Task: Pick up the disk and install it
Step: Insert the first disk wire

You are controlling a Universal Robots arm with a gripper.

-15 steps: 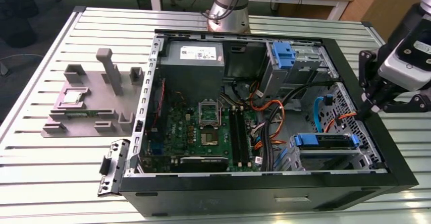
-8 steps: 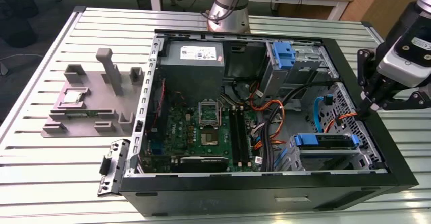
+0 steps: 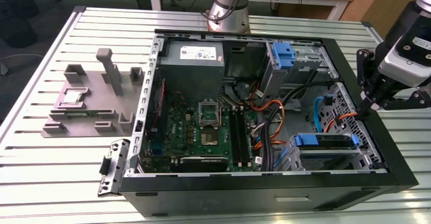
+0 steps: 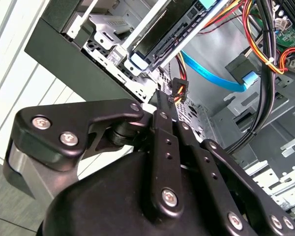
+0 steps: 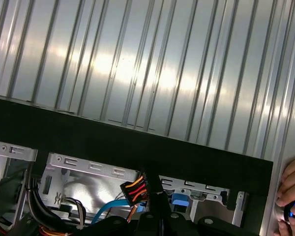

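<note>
Exterior view: the gripper [image 3: 369,110] hangs over the right-hand rim of the open computer case [image 3: 397,151], fingers drawn together with nothing between them. The disk [image 3: 324,141] sits in the drive cage [image 3: 333,159], near the gripper, lower and inboard of it.

Second wrist view: the disk [image 4: 169,34] lies just beyond the gripper, dark underside showing and its blue carrier rail [image 4: 140,62] along the edge. A power connector [image 4: 179,91] hangs just beside the gripper.

First wrist view: the same connector [image 5: 132,189] is beside the gripper, with the slatted surface [image 5: 137,64] past the case wall.

I judge the disk rigid, dense, slick-faced and shock-sensitive. I'd grip the carrier's long edges, never the board.
</note>
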